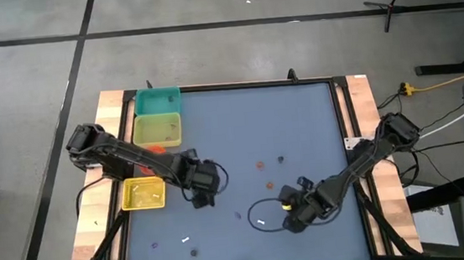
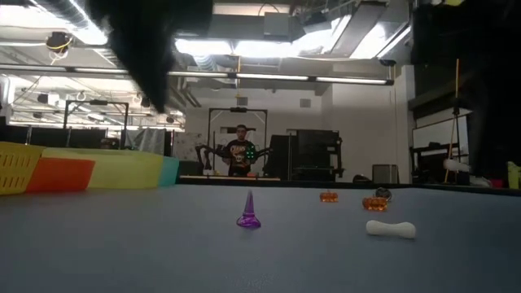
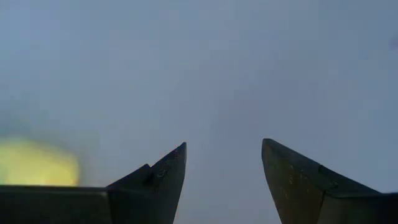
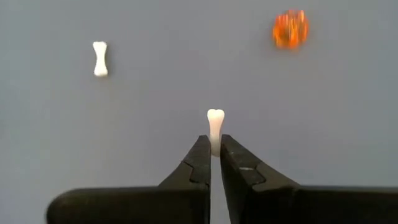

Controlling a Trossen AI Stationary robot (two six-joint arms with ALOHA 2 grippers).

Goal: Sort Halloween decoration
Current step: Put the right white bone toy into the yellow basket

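Right gripper pinches a tiny white bone by one end, stiff, light, likely slippery; left gripper gapes empty near the yellow bin

There are four bins: one teal, one pale green, one red and one yellow bin. On the table to the right of the yellow bin lie two orange balls, two white bones and four dark pieces. That is eight small things.
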